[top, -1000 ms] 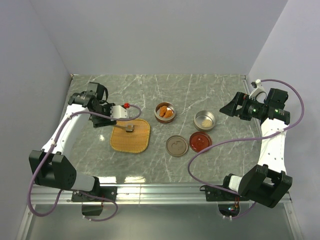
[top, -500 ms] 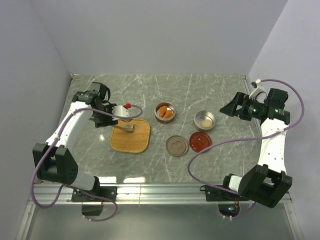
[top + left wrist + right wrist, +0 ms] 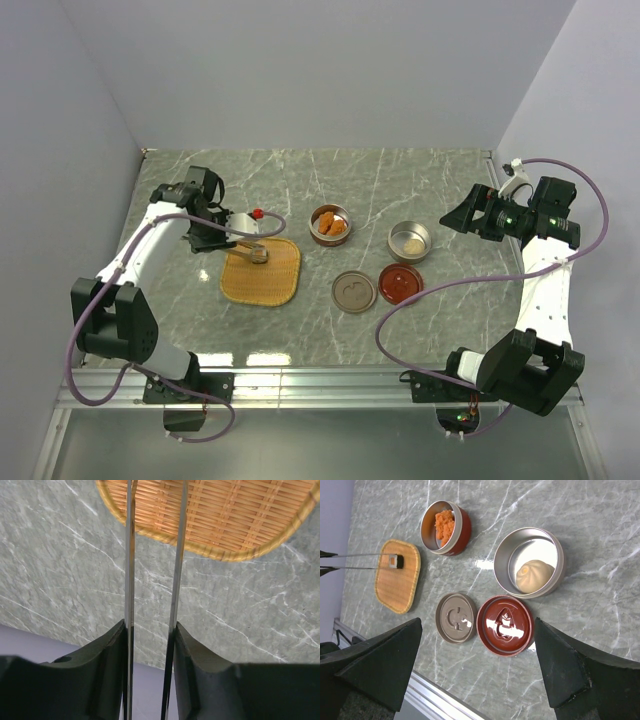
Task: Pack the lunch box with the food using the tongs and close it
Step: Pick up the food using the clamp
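Observation:
My left gripper (image 3: 226,240) (image 3: 150,627) is shut on the tongs (image 3: 130,555), whose two thin silver arms (image 3: 355,555) reach out over the woven tray (image 3: 262,272). Their tips stand on either side of a small white square piece with a brown top (image 3: 396,561) (image 3: 259,255) lying on the tray. Orange-brown nuggets (image 3: 444,523) fill the red tin of the lunch box (image 3: 329,224). A pale ball (image 3: 534,575) sits in the silver tin (image 3: 408,241). My right gripper (image 3: 455,217) (image 3: 477,625) hangs open and empty above the table's right side.
Two lids lie top down in front of the tins, a brown one (image 3: 353,292) and a red one (image 3: 400,283). The metal rail of the table's near edge (image 3: 320,378) runs along the bottom. Grey walls close in on the left, back and right.
My left gripper has narrowed, squeezing the tongs' arms closer together, and the tongs have dropped lower over the tray around the square piece. The right arm has not moved.

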You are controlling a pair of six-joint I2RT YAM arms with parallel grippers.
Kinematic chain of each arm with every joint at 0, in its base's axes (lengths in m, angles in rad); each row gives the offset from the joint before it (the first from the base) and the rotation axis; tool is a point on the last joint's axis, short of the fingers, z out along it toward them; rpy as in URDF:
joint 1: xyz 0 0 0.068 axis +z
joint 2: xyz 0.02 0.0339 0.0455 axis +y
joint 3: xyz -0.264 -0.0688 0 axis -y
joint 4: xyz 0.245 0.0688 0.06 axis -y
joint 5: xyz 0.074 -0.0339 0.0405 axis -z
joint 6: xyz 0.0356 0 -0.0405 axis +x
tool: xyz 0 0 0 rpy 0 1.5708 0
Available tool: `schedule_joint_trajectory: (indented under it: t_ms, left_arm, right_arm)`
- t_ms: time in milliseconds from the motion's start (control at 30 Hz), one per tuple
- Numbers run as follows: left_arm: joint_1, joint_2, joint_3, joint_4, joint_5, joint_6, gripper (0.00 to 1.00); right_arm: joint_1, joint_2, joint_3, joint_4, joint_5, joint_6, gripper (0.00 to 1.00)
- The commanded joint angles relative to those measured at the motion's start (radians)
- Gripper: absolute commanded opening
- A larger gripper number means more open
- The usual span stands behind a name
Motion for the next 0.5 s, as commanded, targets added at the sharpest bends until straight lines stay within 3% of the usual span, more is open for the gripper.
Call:
schedule_joint_trajectory:
  t_ms: [0, 233, 467]
  left_arm:
    - [-0.008, -0.015, 0.008, 0.008, 0.006, 0.008, 0.4]
    - [-0.046, -0.031, 0.049, -0.018, 0.034, -0.04, 0.32]
    - [-0.193, -0.009, 0.221, -0.084, 0.127, -0.207, 0.28]
  right_arm:
    - [-0.007, -0.005, 0.027, 0.008, -0.007, -0.006, 1.0]
    - [-0.007, -0.013, 0.027, 0.008, -0.01, -0.008, 1.0]
    - [-0.007, -0.016, 0.039, -0.003, -0.018, -0.003, 1.0]
